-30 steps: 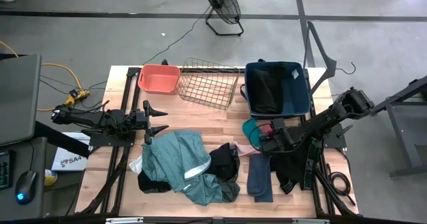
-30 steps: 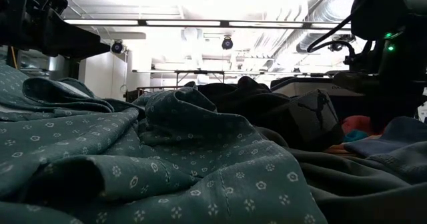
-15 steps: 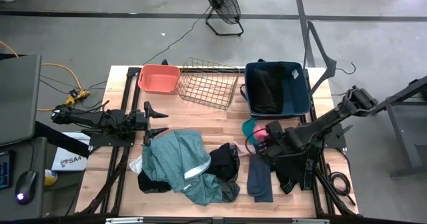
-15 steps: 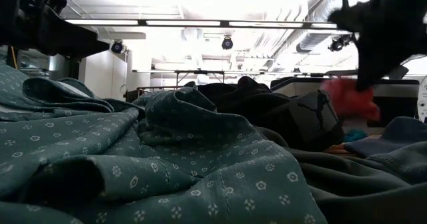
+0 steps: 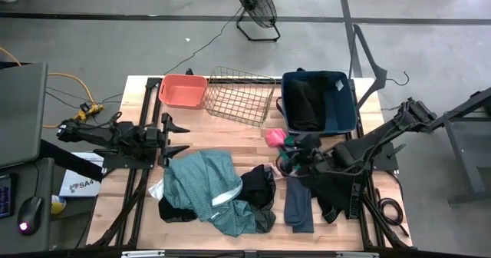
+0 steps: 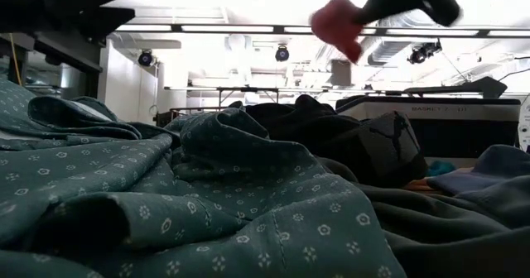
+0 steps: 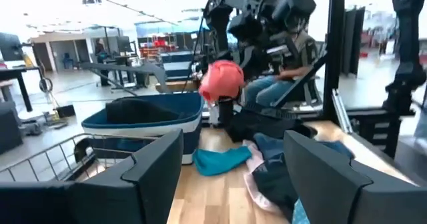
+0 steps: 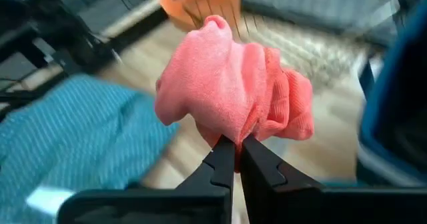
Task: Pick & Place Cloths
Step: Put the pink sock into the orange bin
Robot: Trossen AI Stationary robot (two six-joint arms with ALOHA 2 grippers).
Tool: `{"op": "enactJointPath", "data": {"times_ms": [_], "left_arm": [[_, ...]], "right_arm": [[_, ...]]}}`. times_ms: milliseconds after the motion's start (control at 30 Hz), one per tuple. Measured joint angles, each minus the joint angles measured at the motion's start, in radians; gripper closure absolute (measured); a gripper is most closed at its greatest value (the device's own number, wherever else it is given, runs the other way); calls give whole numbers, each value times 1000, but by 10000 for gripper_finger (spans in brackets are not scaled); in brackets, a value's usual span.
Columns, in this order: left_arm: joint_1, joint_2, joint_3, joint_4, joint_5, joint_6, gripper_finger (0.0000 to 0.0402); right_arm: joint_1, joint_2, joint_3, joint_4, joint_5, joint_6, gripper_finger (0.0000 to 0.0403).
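Observation:
My right gripper is shut on a small pink cloth, carried above the table's middle and high up in the low view. A small teal piece lies on the wood below it. The large teal garment lies spread at the near left, on top of black cloths. A dark blue piece and more black fabric lie at the near right. My left gripper waits open at the table's left, above the teal garment's far edge. My right gripper pinches the pink cloth by a bunched fold at its lower side, between the two fingertips. The cloth is lifted clear of the table and sits bunched beyond the fingertips, several layers gathered together.
Along the far edge stand a coral tub, a wire basket and a dark blue bin with black fabric inside. Bare wood shows between the containers and the cloth pile. A clothes hanger lies beyond the table's far right corner.
My right gripper has risen from the cloths at the table's right and swung toward the table's left and far side, carrying the pink cloth. The cloth, on the table a second ago, is now lifted clear.

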Motion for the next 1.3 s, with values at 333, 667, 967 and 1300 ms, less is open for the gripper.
{"op": "enactJointPath", "data": {"times_ms": [333, 667, 967, 1300], "left_arm": [[0, 253, 142, 33, -89, 100, 58], [0, 606, 340, 131, -146, 343, 45], [1, 840, 499, 136, -260, 510, 45], [0, 1009, 577, 129, -242, 604, 45]], "right_arm": [[-127, 48, 0, 491, -50, -486, 399], [-249, 151, 0, 812, -250, -605, 399], [-298, 211, -1, 877, -413, -547, 399], [-299, 211, -1, 876, -492, -547, 399]]}}
